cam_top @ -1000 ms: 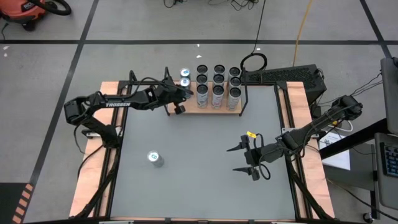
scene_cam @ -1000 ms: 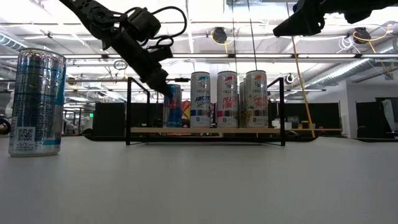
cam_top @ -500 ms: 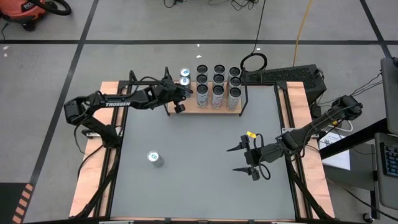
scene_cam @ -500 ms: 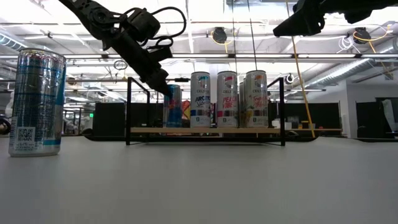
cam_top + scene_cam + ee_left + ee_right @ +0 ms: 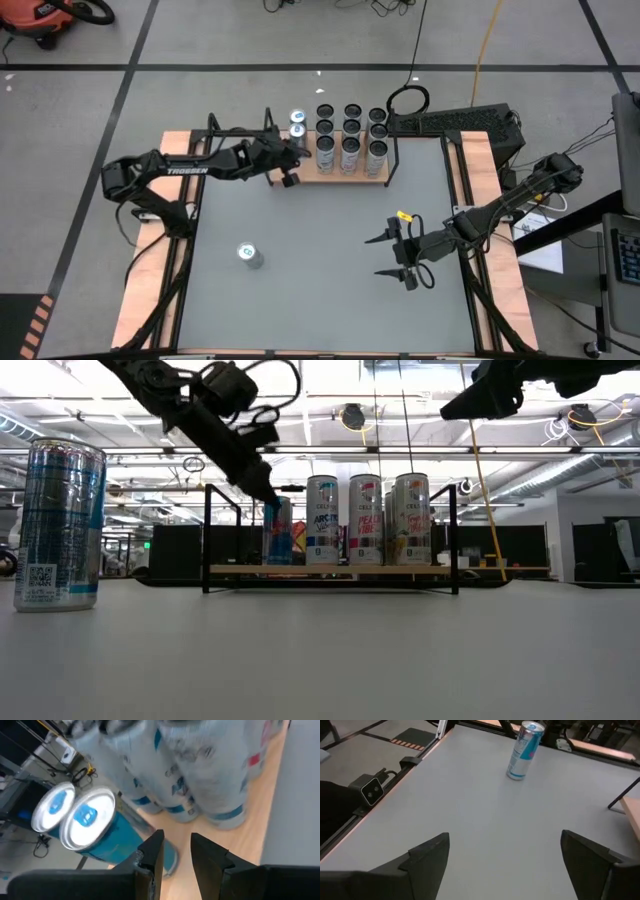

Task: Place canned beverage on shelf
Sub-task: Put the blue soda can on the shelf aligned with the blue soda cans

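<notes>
Overhead: grey tabletop (image 5: 320, 250), one can (image 5: 248, 256) | left claw (image 5: 175, 851) slightly parted, empty | right claw (image 5: 505, 855) released

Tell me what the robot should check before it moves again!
1. Left hand let go of the blue cans: ok, its narrow gap is empty, nothing held.
2. Two blue cans with silver tops standing upright on the light-wood shelf with black rod frame: ok.
3. Left hand clear of the tall white cans beside it: cannot tell, they are very close.
4. Next can to fetch, the silver-and-blue can alone on the grey table: ok, upright and nothing near it.
5. Right hand out of the way: ok, open, hovering over bare table, far from the shelf.
</notes>
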You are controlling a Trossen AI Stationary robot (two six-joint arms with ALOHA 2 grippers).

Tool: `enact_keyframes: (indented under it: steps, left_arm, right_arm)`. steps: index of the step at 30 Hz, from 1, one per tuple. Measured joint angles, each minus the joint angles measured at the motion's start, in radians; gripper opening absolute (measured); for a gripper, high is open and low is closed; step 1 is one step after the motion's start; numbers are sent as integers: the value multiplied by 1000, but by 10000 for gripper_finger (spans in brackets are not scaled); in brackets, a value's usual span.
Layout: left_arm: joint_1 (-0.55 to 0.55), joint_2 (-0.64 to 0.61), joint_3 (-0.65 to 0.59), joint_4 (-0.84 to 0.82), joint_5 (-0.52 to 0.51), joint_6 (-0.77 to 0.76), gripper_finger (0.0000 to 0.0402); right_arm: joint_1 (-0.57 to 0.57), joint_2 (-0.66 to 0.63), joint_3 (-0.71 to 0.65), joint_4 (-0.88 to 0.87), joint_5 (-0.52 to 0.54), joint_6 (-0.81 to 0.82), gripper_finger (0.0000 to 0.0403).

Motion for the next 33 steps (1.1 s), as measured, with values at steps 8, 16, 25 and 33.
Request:
enact_keyframes:
  steps: [8,16,25,33]
  left_arm:
    - [-157,-113,75,-250,-48,-218,93]
    - [-422,-191,124,-504,-41,-412,155]
    - [-717,-205,163,-729,-80,-670,291]
    - [-889,-205,169,-840,-65,-842,344]
  right_arm:
    - [0,0,0,-29,0,44,317]
    - [1,0,0,-26,0,53,317]
    - [54,2,0,-2,0,157,317]
    - [131,78,0,109,2,194,317]
